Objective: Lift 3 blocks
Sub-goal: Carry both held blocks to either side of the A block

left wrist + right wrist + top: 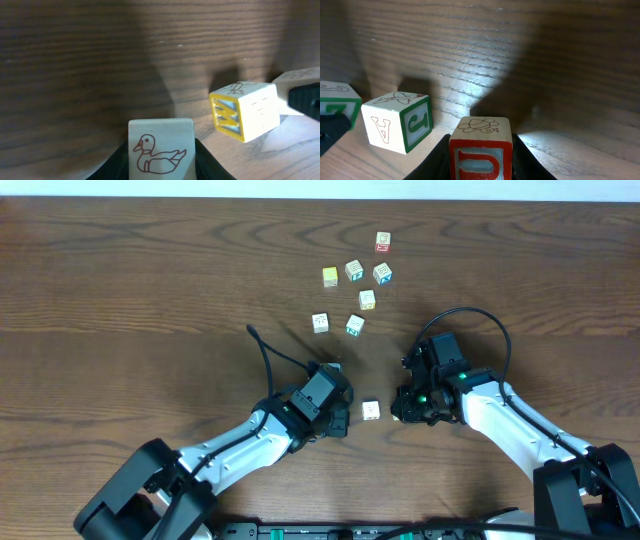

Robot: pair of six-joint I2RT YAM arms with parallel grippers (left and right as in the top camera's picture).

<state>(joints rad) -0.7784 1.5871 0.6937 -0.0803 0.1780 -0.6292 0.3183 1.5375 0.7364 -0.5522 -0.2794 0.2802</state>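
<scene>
Overhead, a small pale-topped wooden cube, the middle cube, is seen resting flat on the dark brown wood-grain counter, between the tips of the two arms. Seven other small wooden cubes are scattered beyond the middle cube, on the side away from the arms and well apart from it.

From the left wrist, the jaws of the left gripper are shown narrowed onto a small cream wooden cube bearing a duck outlined in red, the duck cube, which is clamped by two opposite faces. The duck face is turned to the camera, with the duck upright and its beak pointing away from the middle cube. The middle cube is seen near it, with a yellow W face and one vertical edge turned toward the camera.

From the right wrist, the jaws of the right gripper are likewise closed narrowly on a small wooden cube with a red D face, the bee cube. Its bee drawing is turned upward and the D, upright, faces the camera. The middle cube is seen near it, with an inverted A, a green S face and a line drawing on top; the duck cube is glimpsed just beyond.

No longer axis can be told on any cube. Whether the two held cubes are clear of the counter cannot be told.
</scene>
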